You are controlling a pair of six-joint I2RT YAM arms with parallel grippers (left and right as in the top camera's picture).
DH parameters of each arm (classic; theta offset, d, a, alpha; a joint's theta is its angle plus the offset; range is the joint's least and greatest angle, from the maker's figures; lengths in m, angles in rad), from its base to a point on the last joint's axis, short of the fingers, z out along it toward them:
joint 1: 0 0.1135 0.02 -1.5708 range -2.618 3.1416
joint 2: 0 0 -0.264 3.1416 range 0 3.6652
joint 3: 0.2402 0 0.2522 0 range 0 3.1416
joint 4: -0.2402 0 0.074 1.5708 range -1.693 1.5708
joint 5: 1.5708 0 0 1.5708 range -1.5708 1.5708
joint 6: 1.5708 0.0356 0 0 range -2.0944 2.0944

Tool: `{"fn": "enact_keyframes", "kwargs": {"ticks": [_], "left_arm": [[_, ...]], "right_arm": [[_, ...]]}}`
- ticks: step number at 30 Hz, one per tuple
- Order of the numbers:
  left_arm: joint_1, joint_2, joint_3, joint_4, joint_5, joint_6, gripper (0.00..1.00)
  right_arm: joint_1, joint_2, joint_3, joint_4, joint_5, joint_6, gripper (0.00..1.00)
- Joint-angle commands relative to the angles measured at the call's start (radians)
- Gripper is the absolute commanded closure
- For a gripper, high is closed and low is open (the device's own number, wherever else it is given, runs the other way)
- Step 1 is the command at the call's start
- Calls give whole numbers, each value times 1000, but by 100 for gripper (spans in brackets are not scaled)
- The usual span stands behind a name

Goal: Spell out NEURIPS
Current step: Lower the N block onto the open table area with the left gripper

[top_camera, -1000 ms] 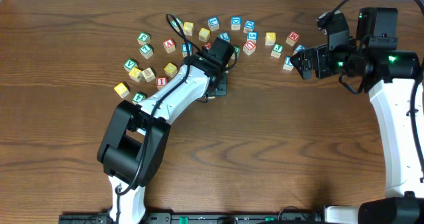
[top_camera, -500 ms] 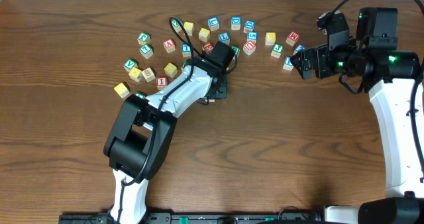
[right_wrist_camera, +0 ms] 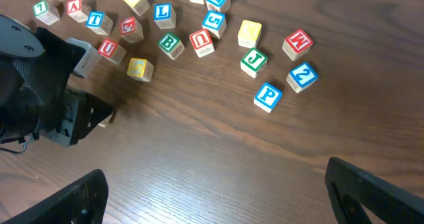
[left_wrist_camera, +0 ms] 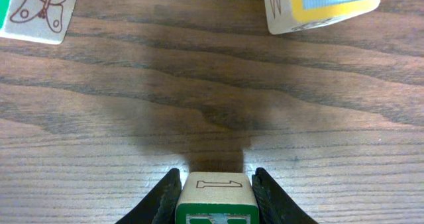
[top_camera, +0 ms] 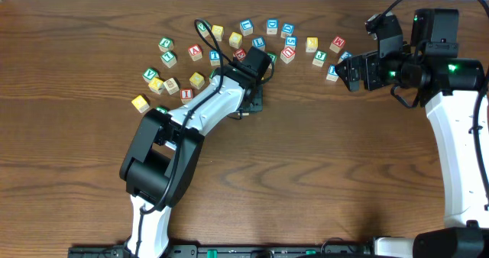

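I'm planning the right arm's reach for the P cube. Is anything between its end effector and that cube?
Nothing visible. In the right wrist view only bare wood lies between the open right end effector and the P cube. The 2 cube and J cube sit close to it, but on its far side.

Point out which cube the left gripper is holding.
The green-framed cube clamped between the fingers of the left gripper, its side face bearing an outline drawing; the other cubes lie loose on the table.
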Motion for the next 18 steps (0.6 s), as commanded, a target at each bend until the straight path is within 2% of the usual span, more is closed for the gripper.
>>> {"fn": "enact_keyframes", "kwargs": {"ticks": [1, 18], "left_arm": [[-2, 7, -5, -1, -3, -5, 69], [-3, 7, -7, 3, -7, 1, 69]], "right_arm": [[-2, -1, 21, 0, -13, 5, 1], [-2, -1, 21, 0, -13, 6, 1]]}}
